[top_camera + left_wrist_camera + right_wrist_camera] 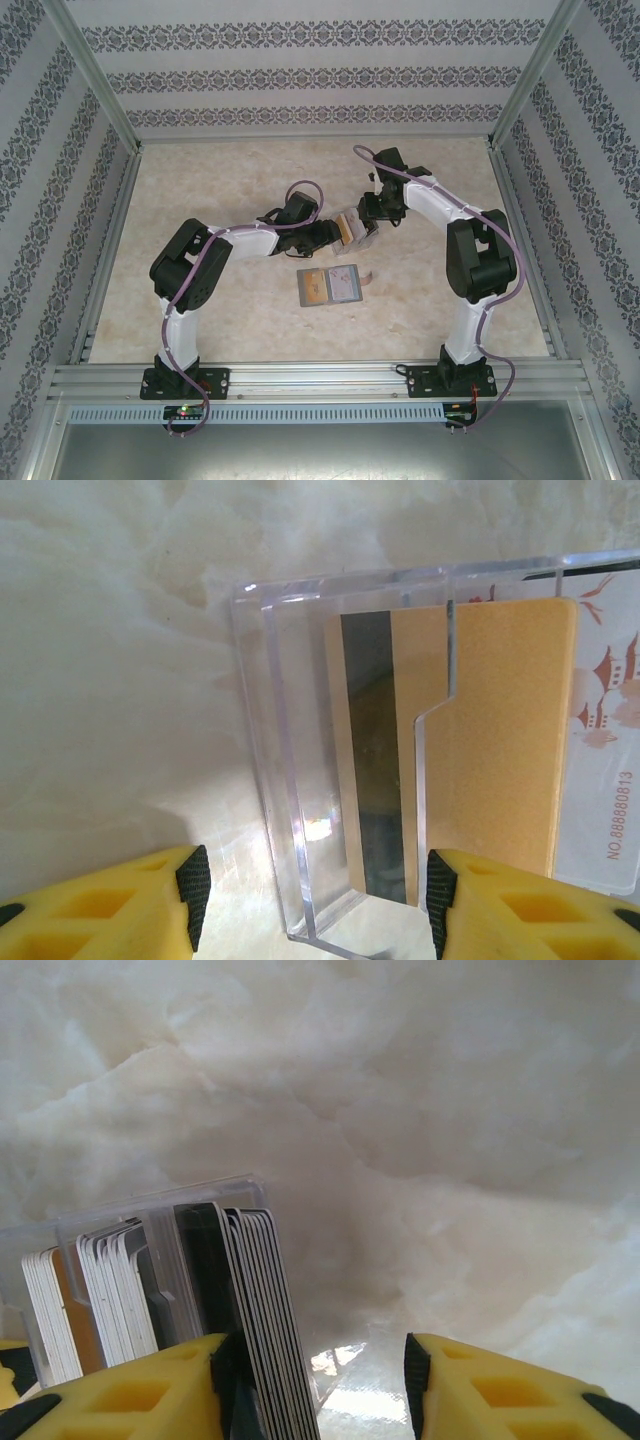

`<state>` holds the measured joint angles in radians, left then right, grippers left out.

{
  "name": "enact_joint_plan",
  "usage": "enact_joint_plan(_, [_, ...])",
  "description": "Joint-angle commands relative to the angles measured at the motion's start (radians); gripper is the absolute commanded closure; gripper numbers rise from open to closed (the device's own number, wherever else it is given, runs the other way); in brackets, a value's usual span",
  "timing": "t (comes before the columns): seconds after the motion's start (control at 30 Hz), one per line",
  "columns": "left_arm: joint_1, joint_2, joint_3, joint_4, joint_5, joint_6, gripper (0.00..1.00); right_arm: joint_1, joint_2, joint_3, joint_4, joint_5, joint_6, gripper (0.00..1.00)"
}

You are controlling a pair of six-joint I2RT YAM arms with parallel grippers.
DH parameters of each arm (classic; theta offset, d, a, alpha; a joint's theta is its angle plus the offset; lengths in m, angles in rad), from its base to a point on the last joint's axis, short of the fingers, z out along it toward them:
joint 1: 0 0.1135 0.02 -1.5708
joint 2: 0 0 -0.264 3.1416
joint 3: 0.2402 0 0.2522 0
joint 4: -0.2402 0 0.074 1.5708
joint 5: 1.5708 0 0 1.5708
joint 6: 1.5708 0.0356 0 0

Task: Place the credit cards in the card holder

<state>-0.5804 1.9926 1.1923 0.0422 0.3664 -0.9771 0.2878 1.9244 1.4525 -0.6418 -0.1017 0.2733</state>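
The grey card holder [301, 288] lies open on the table, with a tan card [317, 287] on its left panel and a white card [346, 284] on its right. Behind it, both arms meet at a small clear plastic box [357, 230] of credit cards. My left gripper [315, 900] is open, and its fingers straddle one end of the clear box [280, 760]. A tan card [500, 740] with a dark stripe stands inside the box. My right gripper [325, 1380] is open. A stack of cards [255, 1300] leans against its left finger, and the right finger stands apart.
The table is pale marble-patterned, enclosed by patterned walls and an aluminium frame [320, 375] at the near edge. A white card with red print [610, 780] sits behind the tan one. More cards [110, 1290] stand on edge in the box.
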Motion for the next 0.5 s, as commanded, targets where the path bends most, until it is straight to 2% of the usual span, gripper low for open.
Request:
enact_joint_plan(0.0, [0.012, 0.021, 0.015, -0.042, -0.006, 0.008, 0.40, -0.007, -0.041, 0.012, -0.033, 0.099, -0.030, 0.51])
enact_joint_plan(0.47, [0.013, 0.023, 0.015, -0.036, -0.004, 0.002, 0.41, 0.005, -0.051, 0.020, -0.045, 0.122, -0.054, 0.56])
